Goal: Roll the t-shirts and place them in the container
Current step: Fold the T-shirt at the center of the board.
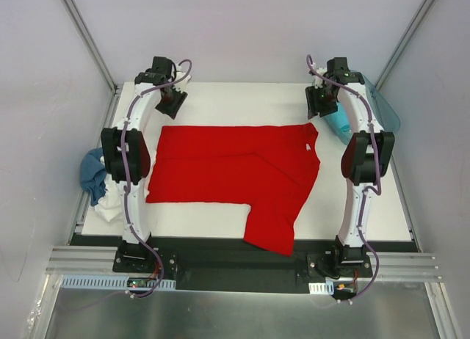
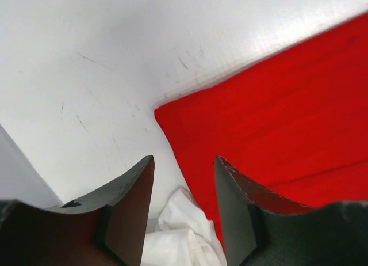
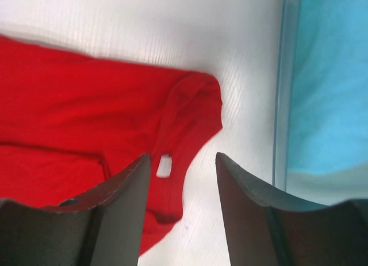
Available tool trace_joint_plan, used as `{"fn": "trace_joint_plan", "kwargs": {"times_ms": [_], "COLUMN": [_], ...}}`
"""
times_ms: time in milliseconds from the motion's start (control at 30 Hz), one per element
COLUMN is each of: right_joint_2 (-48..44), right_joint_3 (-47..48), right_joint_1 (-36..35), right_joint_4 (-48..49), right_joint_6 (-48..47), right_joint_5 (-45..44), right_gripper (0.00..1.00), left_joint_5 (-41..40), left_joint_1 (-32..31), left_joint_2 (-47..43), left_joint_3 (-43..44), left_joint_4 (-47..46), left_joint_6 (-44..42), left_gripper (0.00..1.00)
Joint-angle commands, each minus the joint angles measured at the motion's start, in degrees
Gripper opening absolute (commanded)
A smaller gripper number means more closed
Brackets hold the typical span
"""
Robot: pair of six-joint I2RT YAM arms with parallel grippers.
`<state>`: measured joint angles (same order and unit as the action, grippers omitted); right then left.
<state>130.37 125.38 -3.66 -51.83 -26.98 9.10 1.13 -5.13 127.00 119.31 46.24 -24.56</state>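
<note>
The red t-shirt [image 1: 235,170] lies flat across the white table [image 1: 242,97], folded lengthwise, with one end hanging over the near edge. My left gripper [image 1: 172,108] hovers open above its far left corner [image 2: 167,113], holding nothing [image 2: 184,162]. My right gripper [image 1: 318,110] hovers open above the collar [image 3: 190,99], where a white label [image 3: 164,165] shows, and it too is empty [image 3: 183,156]. A crumpled white t-shirt [image 1: 110,203] and a blue t-shirt [image 1: 92,174] lie at the table's left edge. Turquoise cloth [image 3: 328,76] sits inside the tub.
A translucent teal tub [image 1: 385,111] stands at the far right corner, its wall [image 3: 280,105] close beside my right gripper. Grey enclosure walls rise on three sides. Both arm bases are bolted at the near edge.
</note>
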Motion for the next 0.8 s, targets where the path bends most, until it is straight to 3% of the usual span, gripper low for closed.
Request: {"fn": "trace_joint_plan", "kwargs": {"times_ms": [0,67,167,300,467,767], "right_joint_2": [-6.53,-6.70,-6.27,-6.79,-5.48,-1.52], "right_joint_3": [-5.13,-5.76,-5.85,-10.59,-14.90,-13.67], "right_joint_1": [-1.35,-1.35,-1.61,-5.38,-8.90,-10.49], "right_joint_4": [-1.25,-1.60,-4.06,-5.55,-7.32,-6.53], "right_joint_6": [1.14,-0.69,-6.12,-14.12,-16.43,-16.00], "right_joint_5": [-4.17,-1.65,9.41,16.80,16.91,11.91], "right_gripper": [0.53,0.51,0.45,0.47,0.48,0.47], "left_joint_5": [0.89,1.51,2.74,3.96,5.47,5.82], "left_joint_1": [-2.34,-2.43,-2.52,-2.43,-2.43,-2.43], "left_joint_2": [-5.01,-5.97,-7.64,-9.40,-11.51,-12.57], "left_joint_3": [-4.16,-5.48,-6.98,-10.75,-14.53,-17.62], "left_joint_4": [1.84,2.19,2.54,2.80,3.07,3.07], "left_joint_6": [2.32,2.85,2.94,2.94,3.20,3.02], "left_gripper": [0.46,0.46,0.47,0.46,0.45,0.44]}}
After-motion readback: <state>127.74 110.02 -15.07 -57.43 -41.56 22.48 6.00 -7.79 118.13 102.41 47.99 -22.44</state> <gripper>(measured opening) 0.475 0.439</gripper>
